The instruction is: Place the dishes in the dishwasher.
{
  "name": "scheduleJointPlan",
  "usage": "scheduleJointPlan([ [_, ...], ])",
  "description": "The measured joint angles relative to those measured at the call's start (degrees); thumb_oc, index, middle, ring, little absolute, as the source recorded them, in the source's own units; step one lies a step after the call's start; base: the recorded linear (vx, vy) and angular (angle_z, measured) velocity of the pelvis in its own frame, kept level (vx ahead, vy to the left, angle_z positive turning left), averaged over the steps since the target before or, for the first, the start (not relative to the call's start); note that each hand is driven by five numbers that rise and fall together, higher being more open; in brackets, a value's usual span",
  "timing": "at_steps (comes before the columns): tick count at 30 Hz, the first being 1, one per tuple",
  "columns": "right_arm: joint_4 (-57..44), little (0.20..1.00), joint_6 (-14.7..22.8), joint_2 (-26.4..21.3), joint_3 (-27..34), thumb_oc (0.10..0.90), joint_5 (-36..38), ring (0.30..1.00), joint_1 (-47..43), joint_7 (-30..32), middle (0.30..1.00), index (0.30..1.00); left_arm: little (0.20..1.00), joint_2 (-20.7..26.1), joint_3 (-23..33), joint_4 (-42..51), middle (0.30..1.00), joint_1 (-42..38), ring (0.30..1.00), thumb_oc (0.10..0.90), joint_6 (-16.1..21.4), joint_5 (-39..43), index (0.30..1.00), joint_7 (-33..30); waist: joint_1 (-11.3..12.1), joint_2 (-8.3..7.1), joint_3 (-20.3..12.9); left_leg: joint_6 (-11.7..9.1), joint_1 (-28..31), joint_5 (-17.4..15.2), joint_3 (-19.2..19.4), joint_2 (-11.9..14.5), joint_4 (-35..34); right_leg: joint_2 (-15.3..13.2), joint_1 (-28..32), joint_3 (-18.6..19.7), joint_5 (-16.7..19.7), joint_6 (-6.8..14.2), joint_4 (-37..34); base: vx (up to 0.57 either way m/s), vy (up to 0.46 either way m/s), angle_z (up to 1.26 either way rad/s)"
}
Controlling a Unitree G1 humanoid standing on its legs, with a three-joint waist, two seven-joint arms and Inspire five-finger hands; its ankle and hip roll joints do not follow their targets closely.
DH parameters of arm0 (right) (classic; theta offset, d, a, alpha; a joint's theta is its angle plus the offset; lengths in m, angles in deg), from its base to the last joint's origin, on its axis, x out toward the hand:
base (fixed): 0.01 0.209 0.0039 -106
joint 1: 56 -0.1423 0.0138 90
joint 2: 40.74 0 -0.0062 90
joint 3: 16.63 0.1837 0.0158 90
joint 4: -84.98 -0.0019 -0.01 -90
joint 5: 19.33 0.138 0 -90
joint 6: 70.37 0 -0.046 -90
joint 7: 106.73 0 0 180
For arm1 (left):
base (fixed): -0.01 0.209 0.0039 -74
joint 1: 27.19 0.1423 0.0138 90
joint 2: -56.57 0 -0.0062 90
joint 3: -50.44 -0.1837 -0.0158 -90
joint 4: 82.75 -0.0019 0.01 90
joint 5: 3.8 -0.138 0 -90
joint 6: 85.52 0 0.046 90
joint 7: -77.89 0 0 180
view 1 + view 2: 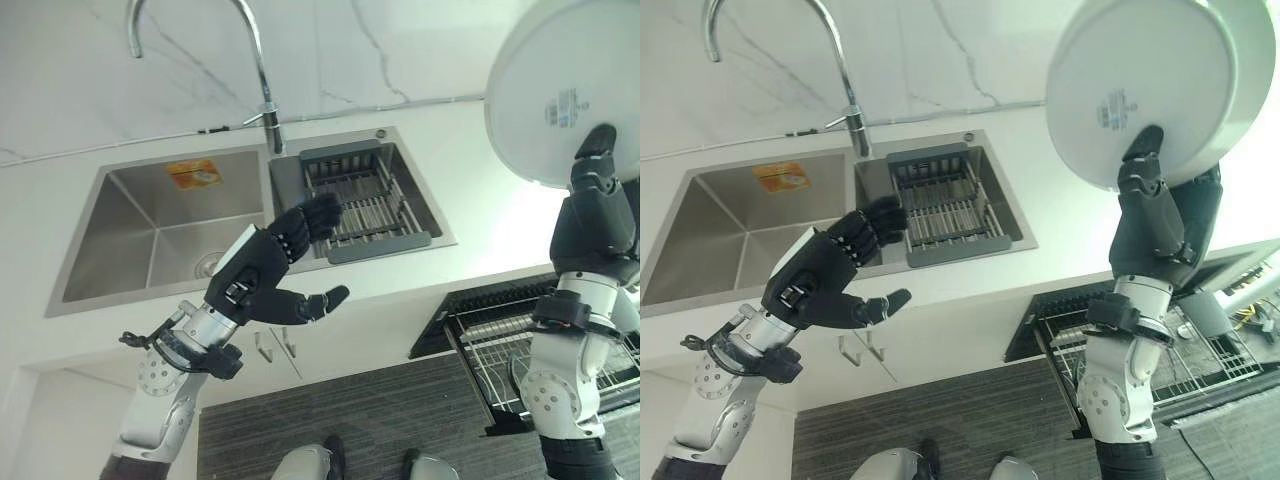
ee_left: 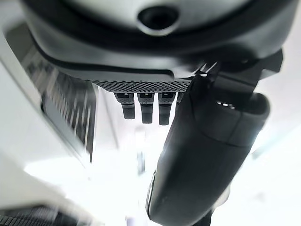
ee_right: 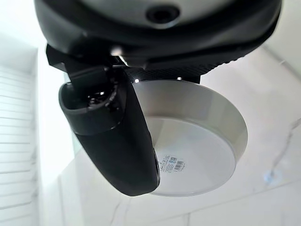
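Crockery of this kind, a white dish (image 1: pixel 560 90), looks stiff, smooth and breakable, likely slippery at the glaze, so its rim seems the safest place to grip. From the left eye, the right hand (image 1: pixel 592 215) holds it raised at the right, above the pulled-out dishwasher rack (image 1: pixel 500 350), thumb against its underside. From the right eye, the left hand (image 1: pixel 825 275) hangs empty near the sink (image 1: pixel 730 220), fingers loosely spread. The left wrist view shows those fingers straight, touching nothing. The right wrist view shows the thumb pinching the dish at its rim.
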Motion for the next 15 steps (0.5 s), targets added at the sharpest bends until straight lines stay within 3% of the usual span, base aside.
scheduleJointPlan([
  [2,0.01,0.3,0.05,1.4,-0.56,0.4,-1.8,0.3,0.38,0.21,0.3,0.3,0.9,1.58,0.07,1.01,0.9,-0.1,0.9,0.8,-1.4,0.09,0.9,2.45,-0.18,-1.19,-0.02,-1.23,-1.22,-0.94,0.48,1.76,2.16,-1.36,-0.28,0.41,1.62,0.69,-1.68,-0.07,-0.413,-0.32],
  [3,0.37,0.3,0.3,2.42,-0.5,0.4,-1.97,0.3,0.72,0.2,0.3,0.3,0.9,2.6,-0.05,1.0,0.9,-0.41,0.9,0.8,-1.83,0.08,0.9,4.61,-0.29,-2.96,-0.26,-2.57,-2.43,-1.43,-0.2,2.62,4.02,-1.78,-0.57,1.69,3.01,0.35,-3.07,-0.1,-0.639,-0.12],
  [5,0.86,0.3,0.22,2.88,-0.75,0.4,-1.56,0.3,1.18,0.75,0.3,0.3,0.9,2.06,-2.32,0.6,0.9,-1.0,0.9,0.8,-4.12,-0.35,0.9,6.14,-0.11,-3.15,-0.48,-5.46,-3.74,-0.44,-0.57,6.08,5.72,-0.43,-3.09,3.23,3.09,0.43,-0.9,-0.06,-0.582,-0.17],
  [6,0.99,0.3,0.23,3.98,-1.33,0.4,-1.47,0.3,1.14,0.87,0.3,0.3,0.9,2.24,-4.39,0.8,0.9,-1.18,0.9,0.8,-5.26,-0.94,0.9,7.24,-0.16,-2.95,-0.52,-7.17,-4.19,-0.39,-1.5,8.44,6.29,1.44,-4.18,3.8,3.33,2.39,0.2,-0.04,-0.57,-0.3],
  [7,1.03,0.3,0.21,3.95,-1.6,0.4,-1.41,0.3,1.34,0.98,0.3,0.3,0.9,2.16,-6.35,1.05,0.9,-0.94,0.9,0.8,-6.17,-1.11,0.9,7.67,-0.27,-1.65,-0.73,-8.68,-4.35,-0.54,-3.81,9.46,5.74,3.94,-4.23,3.5,2.87,0.92,0.34,-0.05,-0.565,-0.37],
  [8,1.04,0.3,0.24,3.19,-1.89,0.4,-1.01,0.3,1.31,1.29,0.3,0.3,0.9,2.15,-7.87,1.47,0.9,-1.06,0.9,0.8,-7.65,-0.91,0.9,9.18,-0.34,-0.29,-0.79,-9.89,-4.09,0.97,-8.43,9.63,3.87,6.61,-4.47,3.58,2.78,0.03,0.68,-0.04,-0.569,-0.24],
  [11,1.07,0.3,0.18,0.04,-2.52,0.4,0.11,0.3,1.33,2.71,0.3,0.3,0.9,0.54,-10.0,2.06,0.9,-1.37,0.9,0.8,-11.3,-0.66,0.9,10.5,-2.75,1.0,-1.39,-12.44,-0.78,5.9,-9.21,12.87,-3.38,10.48,-5.75,1.67,-0.25,-3.52,3.6,-0.03,-0.596,-0.07],
  [12,1.41,0.3,0.02,-1.8,-2.81,0.4,0.29,0.3,1.08,2.99,0.3,0.3,0.9,-0.71,-11.18,1.81,0.9,-1.28,0.9,0.8,-12.23,-0.11,0.9,9.62,-3.31,1.94,-2.02,-14.7,-0.55,7.36,-9.44,14.05,-5.04,11.52,-6.78,1.07,-1.57,-4.75,5.05,-0.01,-0.354,-0.13],
  [15,4.2,0.3,-1.26,-2.38,-4.01,0.4,0.3,0.3,-0.1,4.01,0.3,0.3,0.9,-1.78,-16.42,-0.37,0.9,-0.46,0.9,0.8,-14.17,0.05,0.9,8.71,-2.91,2.5,-2.25,-9.27,-0.32,13.03,-7.93,15.67,-5.67,13.78,-7.32,1.01,-2.81,-7.45,6.03,-0.04,-0.373,-0.14],
])
